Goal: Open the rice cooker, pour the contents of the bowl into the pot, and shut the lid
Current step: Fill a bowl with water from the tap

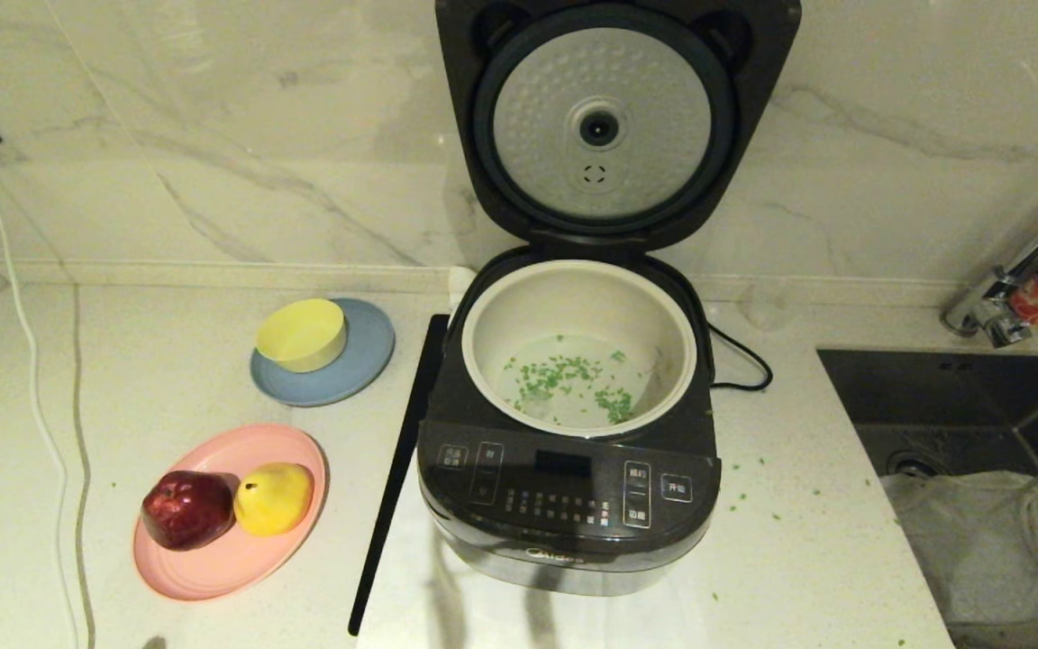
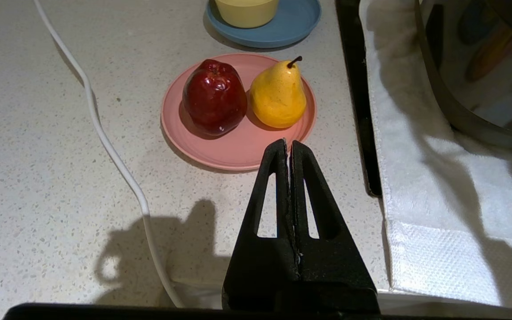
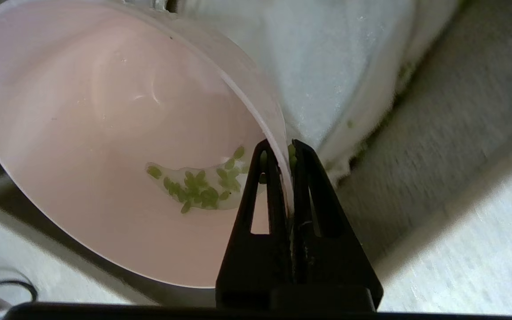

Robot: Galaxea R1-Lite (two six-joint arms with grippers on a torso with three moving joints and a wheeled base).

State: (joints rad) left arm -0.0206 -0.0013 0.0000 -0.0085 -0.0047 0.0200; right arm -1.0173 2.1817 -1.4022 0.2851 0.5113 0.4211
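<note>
The dark grey rice cooker (image 1: pixel 573 505) stands mid-counter with its lid (image 1: pixel 605 126) swung upright, silver disc facing me. Loose green contents (image 1: pixel 573 379) lie in a little water on the floor of the cream pot (image 1: pixel 476 333). Neither arm shows in the head view. In the right wrist view my right gripper (image 3: pixel 288 149) is shut on the rim of the tilted pink bowl (image 3: pixel 105 133), where a small clump of green bits (image 3: pixel 194 186) still clings in a wet patch. My left gripper (image 2: pixel 288 144) hangs shut and empty over the counter, just short of the pink plate (image 2: pixel 220 151).
A red apple (image 1: pixel 187 509) and a yellow pear (image 1: pixel 273 498) sit on the pink plate (image 1: pixel 240 559). A yellow bowl (image 1: pixel 301 335) rests on a blue plate (image 1: pixel 366 361). A white cable (image 1: pixel 32 379) runs at the left. The sink (image 1: pixel 951 397) and tap (image 1: pixel 1015 279) lie right. Stray green bits (image 1: pixel 740 496) dot the counter.
</note>
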